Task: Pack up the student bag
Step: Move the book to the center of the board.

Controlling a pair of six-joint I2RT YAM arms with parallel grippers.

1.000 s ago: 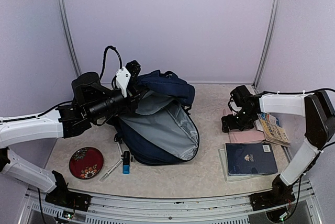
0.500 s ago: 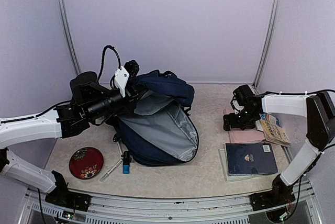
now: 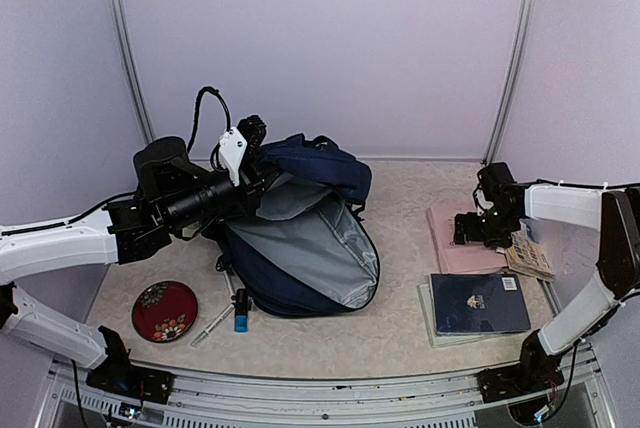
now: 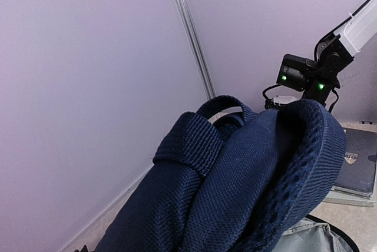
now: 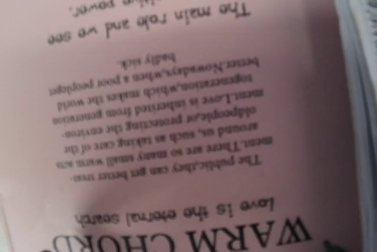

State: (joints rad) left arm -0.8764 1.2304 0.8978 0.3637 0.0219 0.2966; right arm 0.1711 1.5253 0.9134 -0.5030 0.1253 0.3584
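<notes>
The bag [image 3: 300, 238], navy coarse-woven fabric with smooth grey lining, slumps open left of the tabletop's [image 3: 400, 340] centre, toward the back edge. The left gripper [image 3: 258, 170] has its jaws closed on the bag's padded top. Near the right edge, the right gripper [image 3: 466, 230] hangs, jaws spread wide, over a flat pink booklet [image 5: 165, 87].

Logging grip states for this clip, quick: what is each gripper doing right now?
Left gripper: shut on the bag, at its top rim.
Right gripper: open, holding nothing, over the pink book.
</notes>
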